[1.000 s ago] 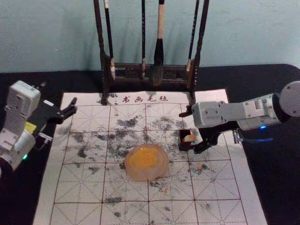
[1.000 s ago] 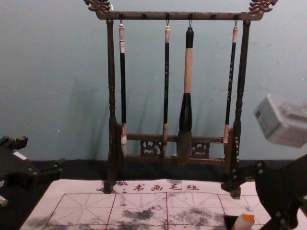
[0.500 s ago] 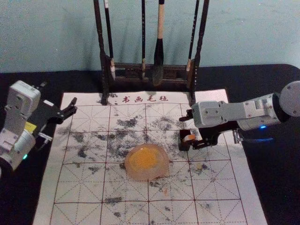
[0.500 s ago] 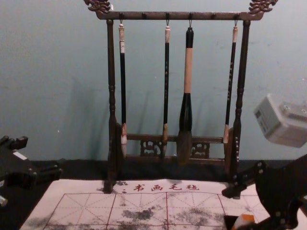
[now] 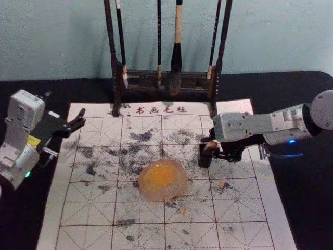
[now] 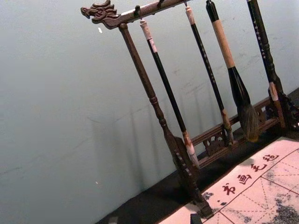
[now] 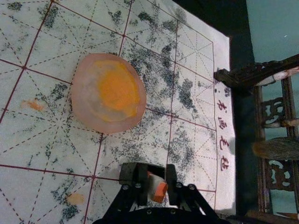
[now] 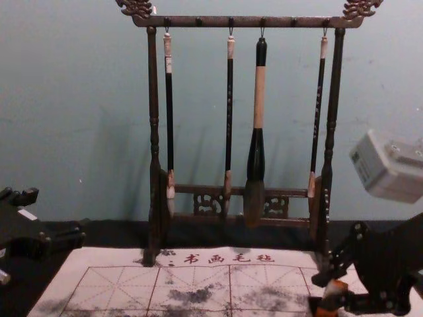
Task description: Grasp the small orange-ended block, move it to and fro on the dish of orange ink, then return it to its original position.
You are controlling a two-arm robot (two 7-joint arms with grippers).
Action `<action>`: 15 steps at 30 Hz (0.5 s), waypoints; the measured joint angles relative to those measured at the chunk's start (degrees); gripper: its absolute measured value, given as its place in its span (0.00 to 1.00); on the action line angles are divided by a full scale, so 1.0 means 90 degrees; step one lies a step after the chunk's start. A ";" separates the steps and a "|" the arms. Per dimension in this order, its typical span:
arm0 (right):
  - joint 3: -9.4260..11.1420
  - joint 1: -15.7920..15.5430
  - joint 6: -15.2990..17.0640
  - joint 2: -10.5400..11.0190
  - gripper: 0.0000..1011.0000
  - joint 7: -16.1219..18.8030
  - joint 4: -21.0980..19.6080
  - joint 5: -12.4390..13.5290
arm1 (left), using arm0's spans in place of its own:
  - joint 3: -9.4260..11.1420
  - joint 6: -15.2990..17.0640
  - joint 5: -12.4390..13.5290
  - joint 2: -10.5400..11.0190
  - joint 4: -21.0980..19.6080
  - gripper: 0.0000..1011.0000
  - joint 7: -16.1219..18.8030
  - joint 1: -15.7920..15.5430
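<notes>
- Right gripper (image 5: 209, 147) over the black box, clamped on the small block (image 7: 159, 190).
- Block between its fingertips, orange end showing, at the mouth of the black box (image 5: 204, 162); depth inside unclear.
- Dish (image 5: 152, 193) holds orange ink (image 5: 162, 175), left of box.
- Left gripper (image 5: 65, 103) parked at mat's (image 5: 93, 208) left edge, fingers apart.

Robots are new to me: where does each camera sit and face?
Head: on the head, looking forward and down at the dish, left gripper and right gripper.
Left wrist: on that wrist, facing the brush rack; own fingertips show.
Right wrist: on that wrist, looking past fingers closed on the block.
Chest: lower, looking forward at rack and both grippers.
Head and chest share rack and mat.
</notes>
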 joint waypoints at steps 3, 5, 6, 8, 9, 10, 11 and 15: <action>0.0000 0.0000 0.0001 0.0000 0.20 0.0000 0.0000 0.0000 | 0.0000 0.0000 0.0000 0.0000 0.0000 0.99 0.0000 0.0000; 0.0000 0.0000 0.0001 0.0000 0.17 0.0001 0.0000 0.0000 | 0.0000 0.0000 0.0000 0.0000 0.0000 0.99 0.0000 0.0000; 0.0000 0.0000 0.0001 0.0000 0.15 0.0001 0.0000 0.0000 | 0.0000 0.0000 0.0000 0.0000 0.0000 0.99 0.0000 0.0000; 0.0000 0.0000 0.0001 0.0000 0.13 0.0002 0.0000 0.0000 | 0.0000 0.0000 0.0000 0.0000 0.0001 0.99 0.0000 0.0000; 0.0000 0.0000 0.0001 0.0000 0.13 0.0002 0.0000 0.0000 | 0.0000 0.0000 0.0000 0.0000 0.0000 0.99 0.0000 0.0000; 0.0000 0.0000 0.0001 0.0000 0.13 0.0001 0.0000 0.0000 | 0.0000 0.0000 0.0000 0.0000 0.0000 0.99 0.0000 0.0000; -0.0001 0.0000 0.0000 0.0000 0.13 0.0001 0.0000 0.0000 | 0.0000 0.0000 0.0000 0.0000 0.0000 0.99 0.0000 0.0000; 0.0000 0.0000 0.0000 0.0000 0.13 0.0001 0.0000 0.0000 | 0.0000 0.0000 0.0000 0.0000 0.0000 0.99 0.0000 0.0000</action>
